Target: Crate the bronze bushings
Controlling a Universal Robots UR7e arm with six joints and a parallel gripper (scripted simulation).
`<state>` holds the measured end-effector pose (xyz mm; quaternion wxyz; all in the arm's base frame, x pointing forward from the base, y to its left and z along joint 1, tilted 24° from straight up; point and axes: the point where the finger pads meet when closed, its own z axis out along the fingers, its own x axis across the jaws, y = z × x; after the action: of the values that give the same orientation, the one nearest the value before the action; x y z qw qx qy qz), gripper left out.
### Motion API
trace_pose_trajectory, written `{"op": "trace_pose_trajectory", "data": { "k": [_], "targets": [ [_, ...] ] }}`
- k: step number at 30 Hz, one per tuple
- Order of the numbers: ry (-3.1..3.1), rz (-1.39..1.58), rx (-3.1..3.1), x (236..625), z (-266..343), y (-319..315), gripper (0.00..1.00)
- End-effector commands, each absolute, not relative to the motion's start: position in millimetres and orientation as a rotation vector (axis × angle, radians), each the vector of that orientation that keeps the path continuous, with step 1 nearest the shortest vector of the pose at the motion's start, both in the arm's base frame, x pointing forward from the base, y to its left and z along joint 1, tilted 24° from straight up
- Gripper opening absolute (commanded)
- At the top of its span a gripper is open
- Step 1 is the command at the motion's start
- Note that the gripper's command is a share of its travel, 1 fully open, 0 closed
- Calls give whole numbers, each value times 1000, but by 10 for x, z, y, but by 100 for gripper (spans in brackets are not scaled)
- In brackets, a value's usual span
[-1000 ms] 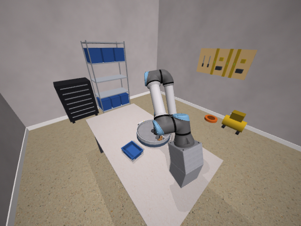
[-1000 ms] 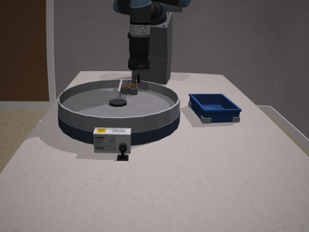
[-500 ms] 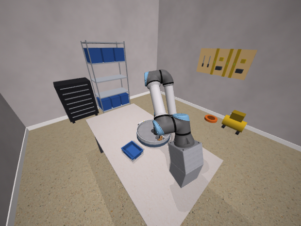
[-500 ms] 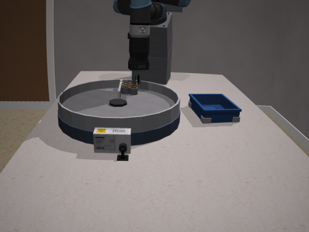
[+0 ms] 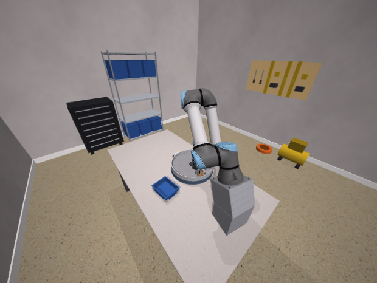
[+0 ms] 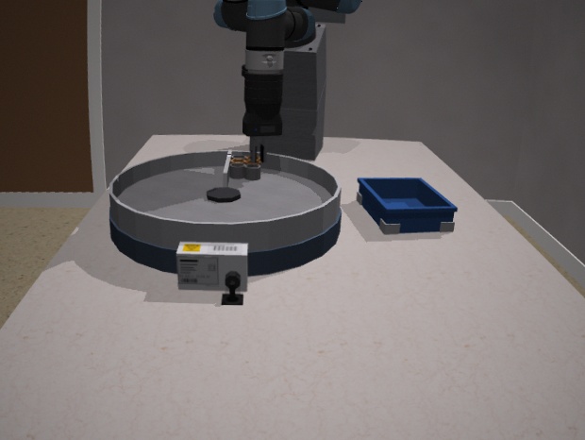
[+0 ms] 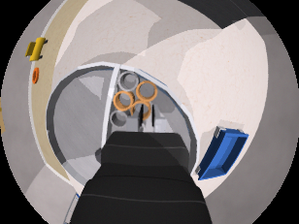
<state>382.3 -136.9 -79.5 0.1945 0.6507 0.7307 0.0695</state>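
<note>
"Three bronze bushings show where?"

"On the turning table, beside the divider, with two steel bushings close by."

"And the gripper?"

"Down among them, fingers narrowly apart, a gap showing between. Whether they touch a bronze rim, I can't tell."

"Anything in the blue crate?"

"No bushing that I can see; it sits on the worktop, apart from the turning table."

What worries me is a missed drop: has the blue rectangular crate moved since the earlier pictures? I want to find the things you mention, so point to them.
No. In the exterior view, the blue crate (image 5: 165, 187) (image 6: 418, 221) (image 7: 223, 155) stands in the same place beside the round grey turning table (image 5: 180, 166) (image 6: 222, 235) (image 7: 80, 115), their gap unchanged.
</note>
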Motion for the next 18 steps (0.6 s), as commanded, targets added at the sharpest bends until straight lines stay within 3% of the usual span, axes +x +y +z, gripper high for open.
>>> {"op": "trace_pose_trajectory", "data": {
  "k": [1, 18],
  "targets": [
    [2048, 195, 1823, 3828, -796, -1371, 40],
    [2048, 195, 1823, 3852, -856, -1380, 40]
  ]
}}
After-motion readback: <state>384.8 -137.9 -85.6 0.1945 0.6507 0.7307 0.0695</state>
